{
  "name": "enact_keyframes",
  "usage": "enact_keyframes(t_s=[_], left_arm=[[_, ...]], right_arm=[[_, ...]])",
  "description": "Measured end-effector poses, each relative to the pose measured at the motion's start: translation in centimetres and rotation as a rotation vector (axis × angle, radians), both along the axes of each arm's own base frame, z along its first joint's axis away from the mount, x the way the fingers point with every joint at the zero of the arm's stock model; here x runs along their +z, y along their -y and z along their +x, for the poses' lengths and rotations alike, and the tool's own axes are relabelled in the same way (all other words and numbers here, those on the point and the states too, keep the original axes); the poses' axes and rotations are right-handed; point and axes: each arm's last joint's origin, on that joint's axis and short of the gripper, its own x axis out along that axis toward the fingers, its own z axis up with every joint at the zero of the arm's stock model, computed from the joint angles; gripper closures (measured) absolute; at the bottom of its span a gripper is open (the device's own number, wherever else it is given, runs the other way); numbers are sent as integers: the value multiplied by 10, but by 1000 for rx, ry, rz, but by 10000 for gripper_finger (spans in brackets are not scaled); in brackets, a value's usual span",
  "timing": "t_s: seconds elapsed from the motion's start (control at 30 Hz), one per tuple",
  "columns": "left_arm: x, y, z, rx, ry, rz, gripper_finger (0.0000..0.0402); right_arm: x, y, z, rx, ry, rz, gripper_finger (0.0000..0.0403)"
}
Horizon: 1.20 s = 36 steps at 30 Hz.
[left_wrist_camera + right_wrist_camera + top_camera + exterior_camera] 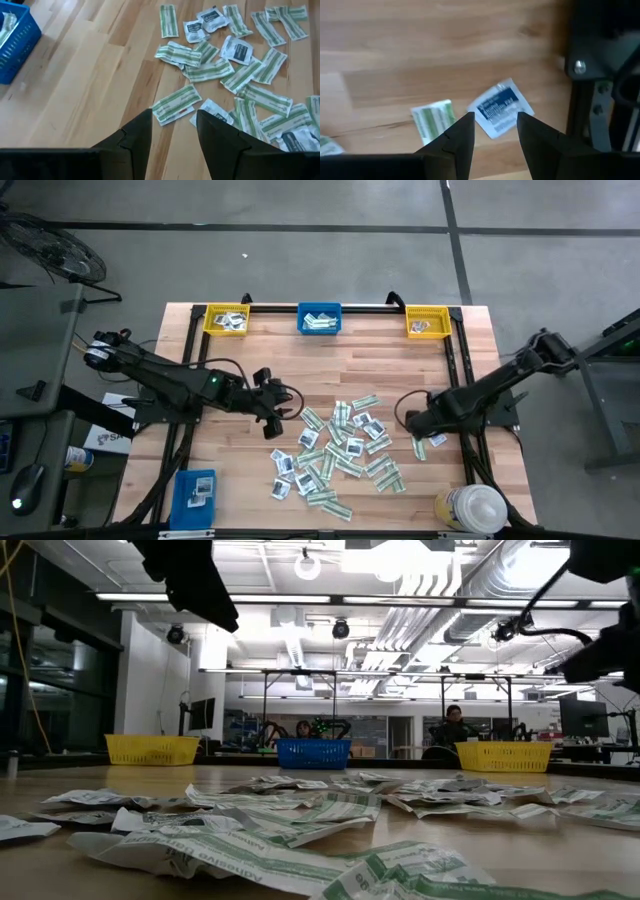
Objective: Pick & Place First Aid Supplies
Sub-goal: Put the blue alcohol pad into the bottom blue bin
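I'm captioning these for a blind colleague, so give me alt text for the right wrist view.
The right gripper hangs open just above a square white packet with blue print lying on the wooden table. A green-and-white strip packet lies beside it, and a dark metal frame stands at the table's edge.

From overhead I get even, soft light on the pale wooden butcher-block tabletop [250,370], with only faint shadows under the arms and no glare. At table height the long white ceiling light strips [300,600] blow out bright while the arms hang as black silhouettes, and the nearest green-and-white paper packets [240,850] are sharp enough to read. My right wrist camera looks soft and hazy; the left one is crisper.
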Motion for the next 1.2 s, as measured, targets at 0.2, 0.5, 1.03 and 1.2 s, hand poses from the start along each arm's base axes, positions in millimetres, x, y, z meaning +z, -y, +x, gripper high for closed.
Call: enact_keyframes(t_s=[0.2, 0.5, 1.03, 1.2], left_arm=[[0, -1, 0, -6, -1, 42, 248], [0, -1, 0, -22, -7, 83, 248], [-2, -2, -3, -15, -42, 103, 248], [-2, -2, -3, -15, -42, 102, 248]], right_arm=[[-13, -8, 5, -22, -75, 25, 261], [-28, -14, 15, -22, -92, 25, 261], [-50, -11, 9, -41, -76, 61, 261], [-52, -10, 8, -25, -73, 54, 261]])
